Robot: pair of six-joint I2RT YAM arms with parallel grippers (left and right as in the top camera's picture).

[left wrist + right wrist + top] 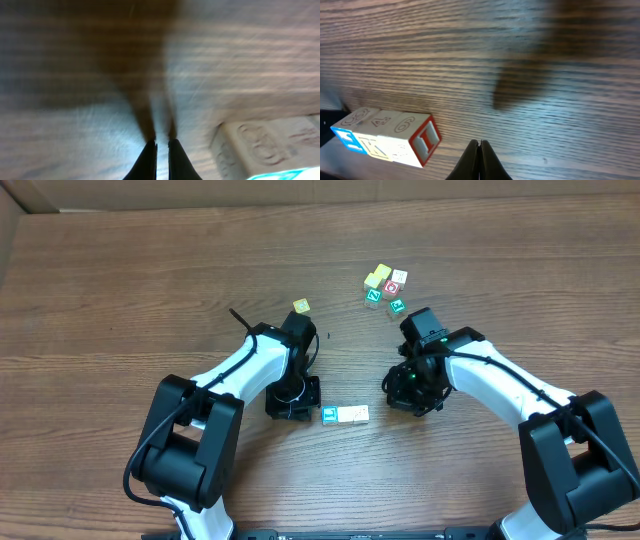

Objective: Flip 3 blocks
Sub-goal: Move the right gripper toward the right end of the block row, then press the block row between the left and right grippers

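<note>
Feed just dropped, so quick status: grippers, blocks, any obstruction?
Left gripper shut, empty. Right gripper shut, empty. Three blocks in a touching row between them. Cube cluster well away.

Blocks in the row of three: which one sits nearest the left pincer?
The blue-framed block, at the row's end beside the left pincer.

The brown wood-grain surface (120, 270) looks smooth with a faint sheen. The row of three small pale letter cubes (385, 137) looks like matt painted wood with embossed marks. The black right tool (479, 145) seems matt plastic; the white arm casings (490, 375), glossy.
</note>
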